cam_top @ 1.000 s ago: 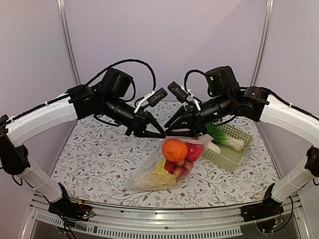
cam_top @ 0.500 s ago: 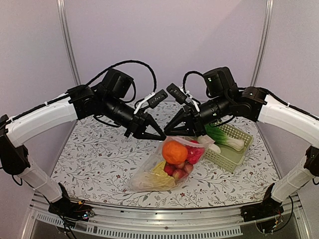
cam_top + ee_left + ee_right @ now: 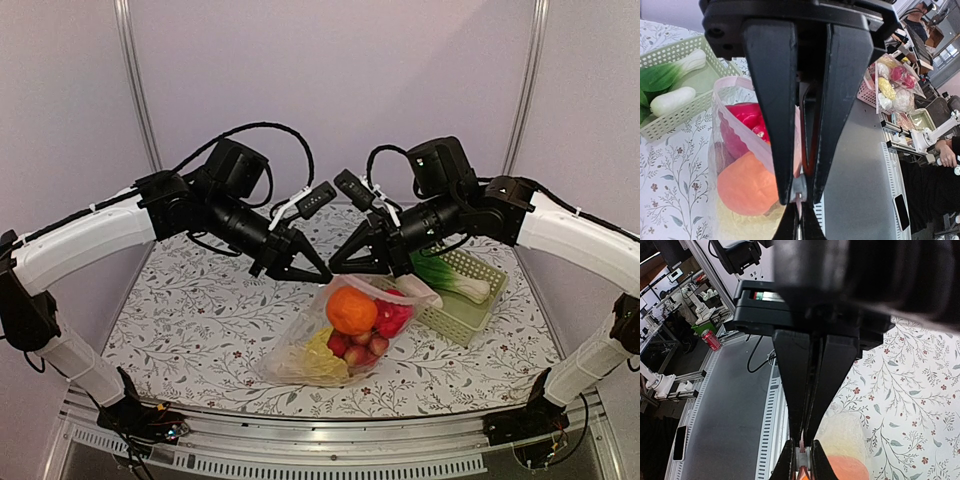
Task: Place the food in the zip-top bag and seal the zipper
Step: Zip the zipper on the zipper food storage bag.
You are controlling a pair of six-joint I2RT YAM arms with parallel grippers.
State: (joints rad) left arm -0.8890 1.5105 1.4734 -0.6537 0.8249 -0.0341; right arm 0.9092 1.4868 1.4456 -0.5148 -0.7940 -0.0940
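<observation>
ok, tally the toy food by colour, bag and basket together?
Orange: 1, orange in the zip-top bag
Red: 1, round red fruit, bagged
Red-pink: 1, cluster of small fruits, bagged
Yellow-white: 1, napa cabbage, bagged
Green-white: 1, leafy vegetable in the basket
White: 1, oblong piece in the basket
Total: 6

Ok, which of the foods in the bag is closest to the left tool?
The orange, the only orange-coloured ball, just below the left tool. The red fruit lies further right, the small pink fruits and yellow cabbage lower in the bag.
</observation>
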